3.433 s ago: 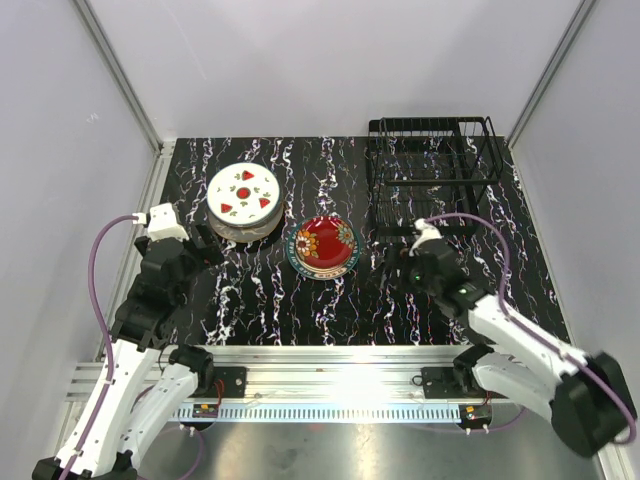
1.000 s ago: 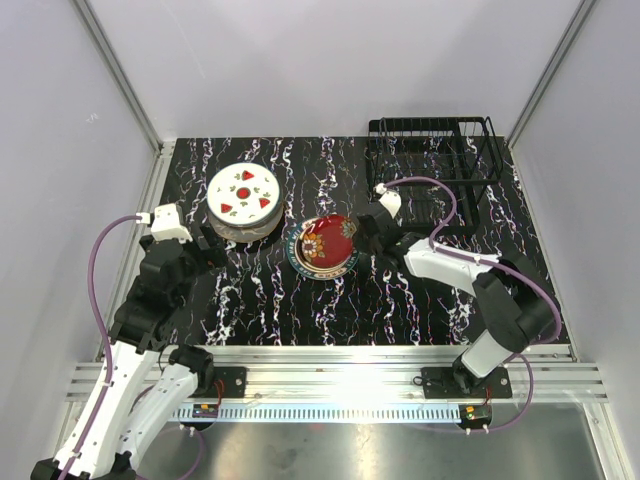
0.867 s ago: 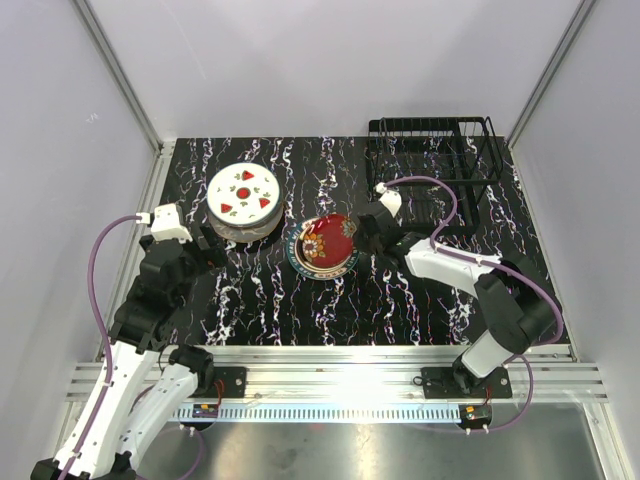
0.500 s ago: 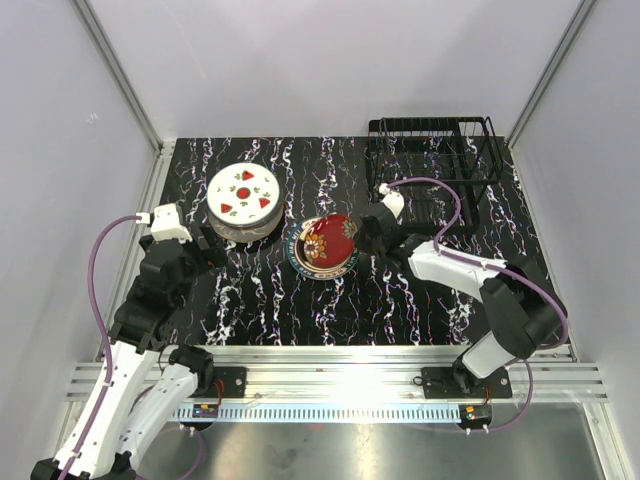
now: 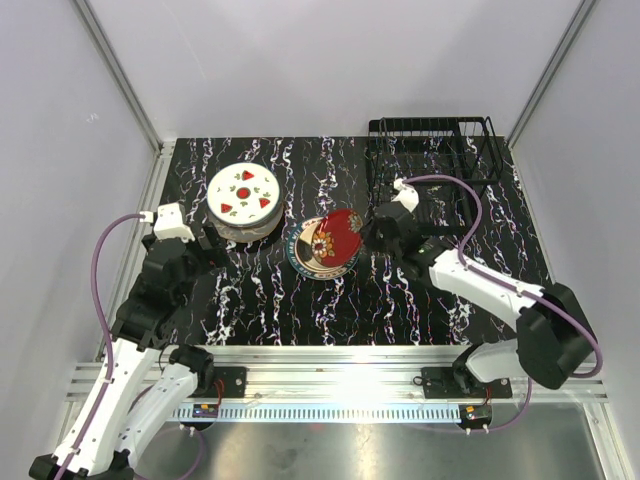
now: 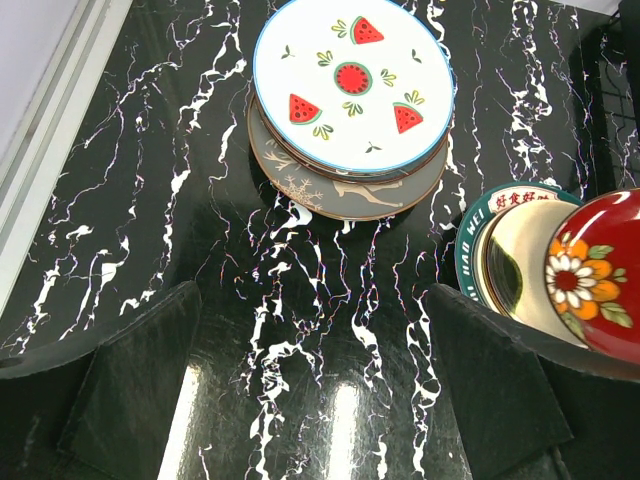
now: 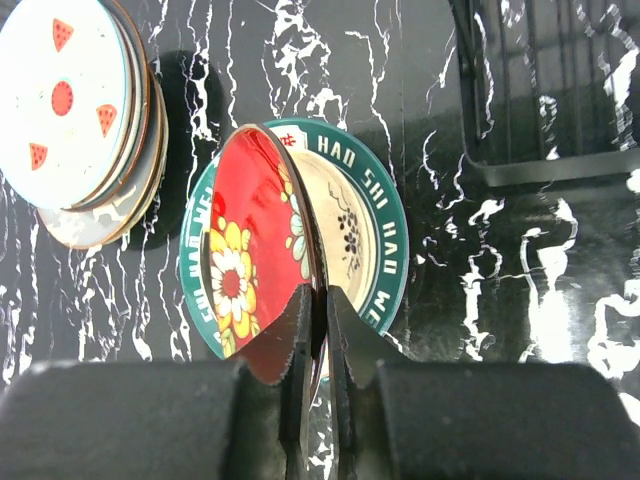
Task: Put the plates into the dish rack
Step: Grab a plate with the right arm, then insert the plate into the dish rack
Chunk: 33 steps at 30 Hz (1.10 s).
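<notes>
In the middle of the tabletop, my right hand has its two fingers pinched almost together on the rim of the red floral plate. That is the only thing it holds. The plate is tipped up steeply. Its gripped side, the one nearer the right edge of the tabletop, is raised, and its painted face leans towards the left edge. I cannot tell whether its low edge touches the plate beneath.

Under it lies the teal-rimmed plate, flat, with white lettering around its border. A cream plate with a dark sprig sits inside it.

Towards the far left corner of the tabletop is a second stack. The watermelon plate is on top, white with red slices. A brown plate with a pale pattern sticks out from under it on the near side. From the right wrist camera I can see more rims below those two, but I cannot count them.

My left hand has its fingers spread wide and holds nothing. It hangs over bare tabletop just on the near side of the watermelon stack, close to the left edge.

The dish rack, black wire with upright prongs, stands in the far right corner of the tabletop. It is near the right hand but apart from the lifted plate.
</notes>
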Available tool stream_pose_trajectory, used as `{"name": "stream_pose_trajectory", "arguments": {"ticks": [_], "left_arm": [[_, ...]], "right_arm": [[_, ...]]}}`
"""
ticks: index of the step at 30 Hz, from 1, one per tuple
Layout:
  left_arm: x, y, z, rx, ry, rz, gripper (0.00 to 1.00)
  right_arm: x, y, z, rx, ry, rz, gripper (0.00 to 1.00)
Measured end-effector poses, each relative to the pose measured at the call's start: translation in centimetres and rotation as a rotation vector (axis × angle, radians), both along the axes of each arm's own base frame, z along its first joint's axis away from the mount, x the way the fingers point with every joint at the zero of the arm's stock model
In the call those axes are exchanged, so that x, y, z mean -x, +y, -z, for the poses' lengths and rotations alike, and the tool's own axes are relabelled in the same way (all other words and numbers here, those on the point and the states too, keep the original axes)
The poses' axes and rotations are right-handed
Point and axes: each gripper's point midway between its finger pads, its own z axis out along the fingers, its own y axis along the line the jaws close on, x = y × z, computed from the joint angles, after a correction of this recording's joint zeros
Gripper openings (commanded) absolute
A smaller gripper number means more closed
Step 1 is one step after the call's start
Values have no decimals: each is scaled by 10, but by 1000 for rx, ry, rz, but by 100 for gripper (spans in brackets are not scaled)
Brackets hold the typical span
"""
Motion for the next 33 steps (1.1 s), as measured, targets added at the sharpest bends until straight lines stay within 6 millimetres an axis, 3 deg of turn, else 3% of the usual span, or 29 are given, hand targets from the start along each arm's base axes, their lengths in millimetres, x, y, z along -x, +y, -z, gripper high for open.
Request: {"name": "stream_pose_trajectory", "arguments": {"ticks": [12,22,33], "left_arm": [[-1,-1,3,-5,11,0,99],[-1,0,3,-6,11,-1,99],[-2,1,4,-13,17,-10,99]], "right_arm": [[19,-22,-36,134,-45,-83,0],[39,-64,-136,261,-242,-98,0],[45,-135,-209,515,-392,84,0]]}}
